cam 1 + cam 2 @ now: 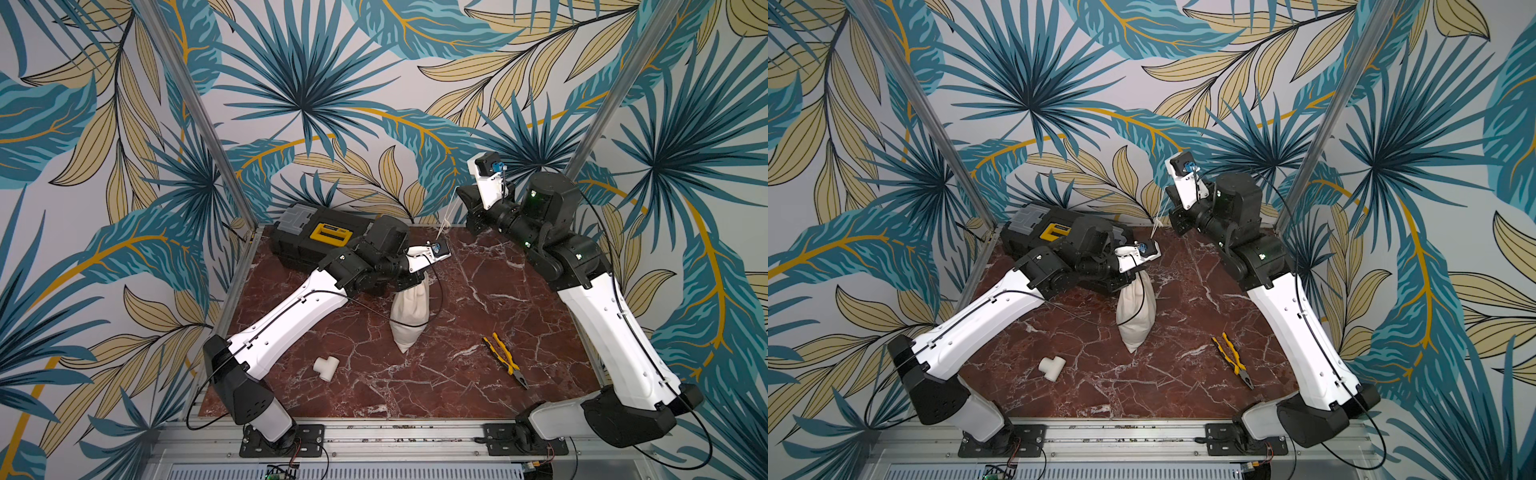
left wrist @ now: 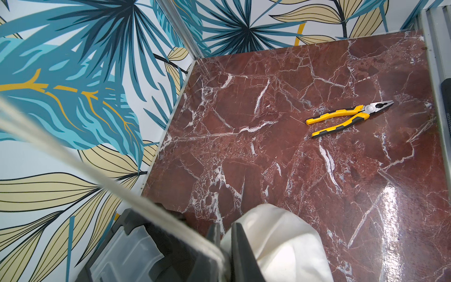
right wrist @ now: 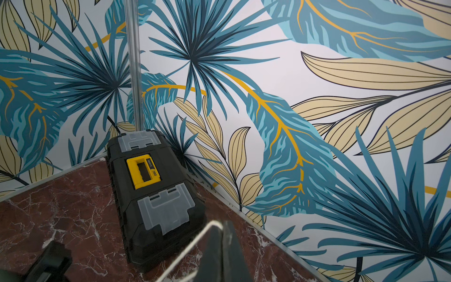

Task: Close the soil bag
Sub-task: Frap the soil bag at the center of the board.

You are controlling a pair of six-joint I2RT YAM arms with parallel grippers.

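- Two grippers are busy. The left gripper (image 2: 225, 229) is clenched round the gathered neck of the soil bag (image 1: 409, 318), near the middle of the marble table (image 1: 457, 399).
- Its cream-white body slants down from that grip, with the bottom corner pointing toward 6 o'clock.
- Raised at about 1 o'clock by the back wall, the right gripper (image 3: 223, 227) is pinched tight on the cord (image 1: 446, 216) — the line runs taut down to the bag's neck.
- Well apart from the bag lie a black toolbox (image 1: 316, 239) at 11 o'clock, yellow-handled pliers (image 1: 505, 359) at 4 o'clock and a white pipe tee (image 1: 326, 368) at 8 o'clock.
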